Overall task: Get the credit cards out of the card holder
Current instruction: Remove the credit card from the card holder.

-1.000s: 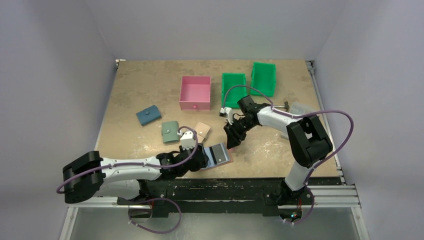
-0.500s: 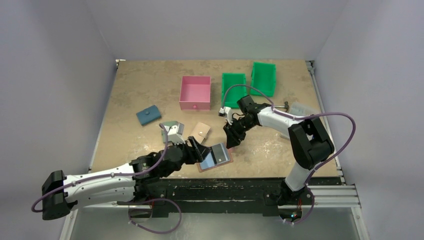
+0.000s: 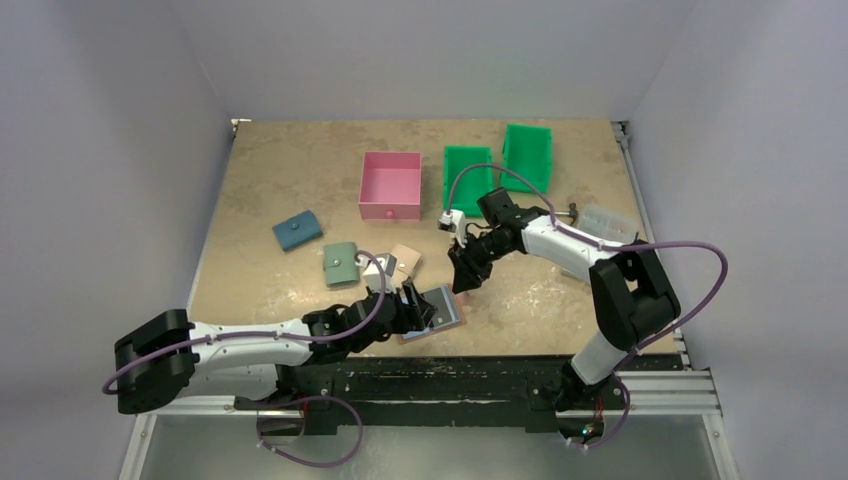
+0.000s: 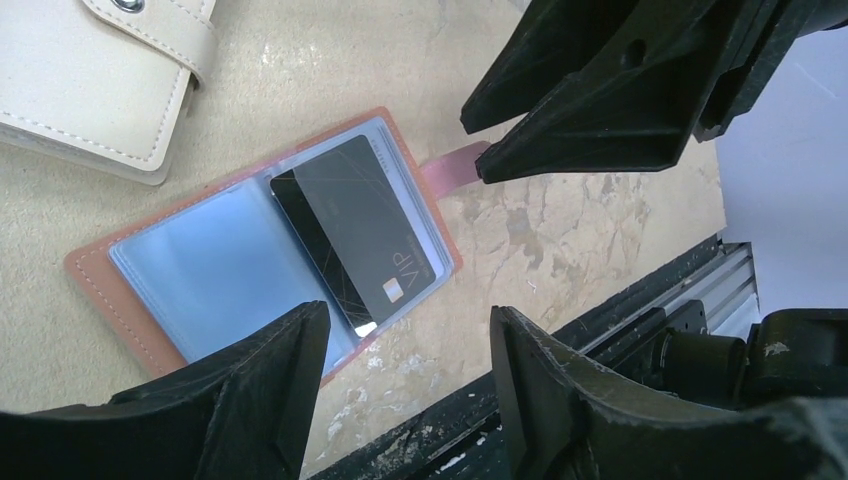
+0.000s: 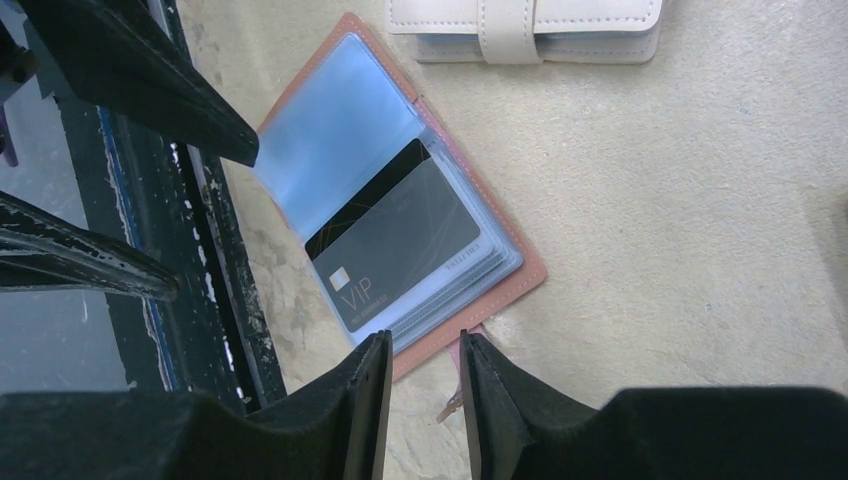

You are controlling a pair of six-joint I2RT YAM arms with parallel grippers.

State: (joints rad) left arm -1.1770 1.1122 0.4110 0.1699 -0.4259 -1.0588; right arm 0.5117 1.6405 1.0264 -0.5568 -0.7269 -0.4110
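Note:
The reddish-brown card holder (image 3: 447,322) lies open near the table's front edge, light blue lining up. It also shows in the left wrist view (image 4: 100,290) and the right wrist view (image 5: 520,285). A dark card marked VIP (image 4: 365,235) (image 5: 400,250) sits in one sleeve, with a black edge behind it. No pale grey card shows. My left gripper (image 3: 416,304) (image 4: 408,315) is open and empty, just above the holder's near edge. My right gripper (image 3: 462,282) (image 5: 425,342) stands at the holder's strap (image 4: 455,168), jaws a narrow gap apart, the strap by the tips.
A beige wallet (image 3: 404,262) (image 4: 90,80) (image 5: 525,25) lies just behind the holder. A sage green wallet (image 3: 341,263) and a blue wallet (image 3: 297,231) lie to the left. A pink box (image 3: 390,185) and two green bins (image 3: 467,178) stand at the back. A black rail (image 4: 560,370) borders the front edge.
My left gripper swung out and up half a second ago and has come back down over the holder's near edge. The right arm and the holder have barely moved.

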